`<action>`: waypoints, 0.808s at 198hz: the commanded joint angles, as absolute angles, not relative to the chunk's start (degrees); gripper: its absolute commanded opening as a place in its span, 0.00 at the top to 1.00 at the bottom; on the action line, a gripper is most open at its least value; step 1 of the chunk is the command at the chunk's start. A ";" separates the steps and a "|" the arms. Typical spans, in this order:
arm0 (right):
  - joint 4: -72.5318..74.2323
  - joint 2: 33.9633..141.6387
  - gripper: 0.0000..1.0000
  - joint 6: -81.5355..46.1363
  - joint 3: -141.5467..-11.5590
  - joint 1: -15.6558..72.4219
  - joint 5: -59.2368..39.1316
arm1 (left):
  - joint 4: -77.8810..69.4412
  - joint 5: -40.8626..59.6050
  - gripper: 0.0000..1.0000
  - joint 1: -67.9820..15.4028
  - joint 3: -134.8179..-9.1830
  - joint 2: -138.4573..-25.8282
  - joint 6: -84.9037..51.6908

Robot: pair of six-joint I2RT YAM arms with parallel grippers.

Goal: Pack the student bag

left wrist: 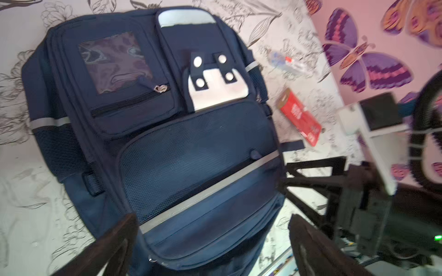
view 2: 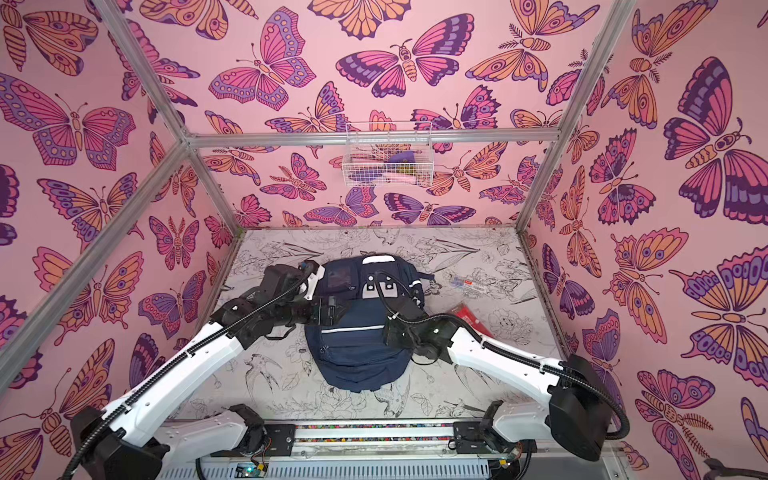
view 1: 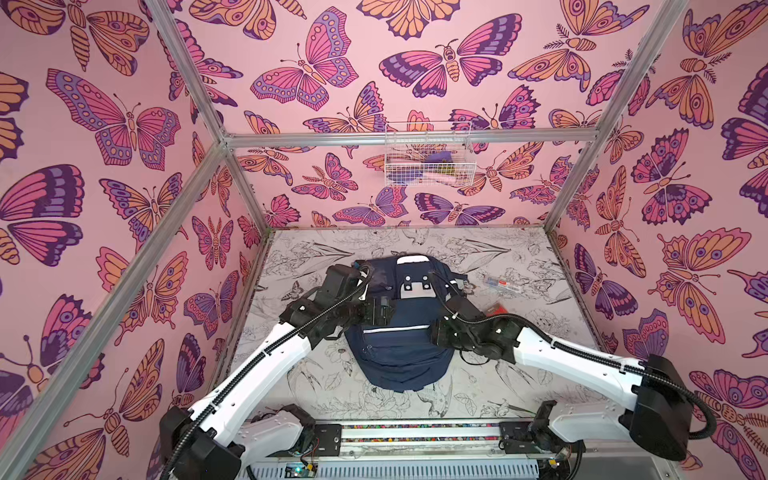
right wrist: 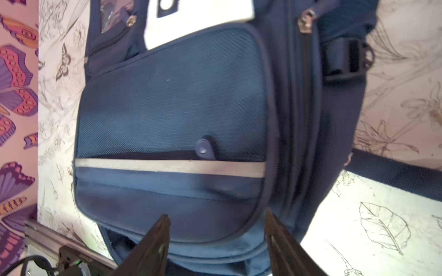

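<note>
Left claw (left wrist: 211, 222): released, jaws spread wide with nothing between them. It hangs over the left side of the student bag (view 1: 399, 353); whether it touches the fabric cannot be told.
Right claw (right wrist: 216, 215): jaws apart and gripping nothing. It is poised at the bag's right edge, beside the reflective stripe (right wrist: 167, 165).
Student bag: lies flat in the middle of the counter (view 1: 291, 374) with its front face up, top end far and bottom end near.
Zips: the front pocket pull (right wrist: 203, 148) sits against its track and the side zip looks drawn shut. No compartment gapes in any view.
Loose items: a red packet (view 1: 496, 309) lies just right of the bag. A clear packet (view 1: 498, 282) with a red label lies farther back on the right. Neither touches the bag.
Progress (judgement): packing is incomplete. At least two items are out, the bag is closed, and its contents are hidden. A compartment would need opening first.
Counter: white, printed with black line drawings of flowers and birds.
Room: pink walls (view 1: 124, 208) with butterflies and an aluminium frame (view 1: 411, 139). A wire basket (view 1: 428, 160) holding oddments hangs on the far wall.
</note>
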State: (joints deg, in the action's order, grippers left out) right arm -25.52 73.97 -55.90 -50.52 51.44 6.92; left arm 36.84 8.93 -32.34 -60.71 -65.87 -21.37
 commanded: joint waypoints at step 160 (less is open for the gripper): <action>-19.06 74.77 0.93 -62.75 -53.10 47.22 1.26 | 38.93 -0.42 0.04 -49.45 -57.80 -70.78 -7.60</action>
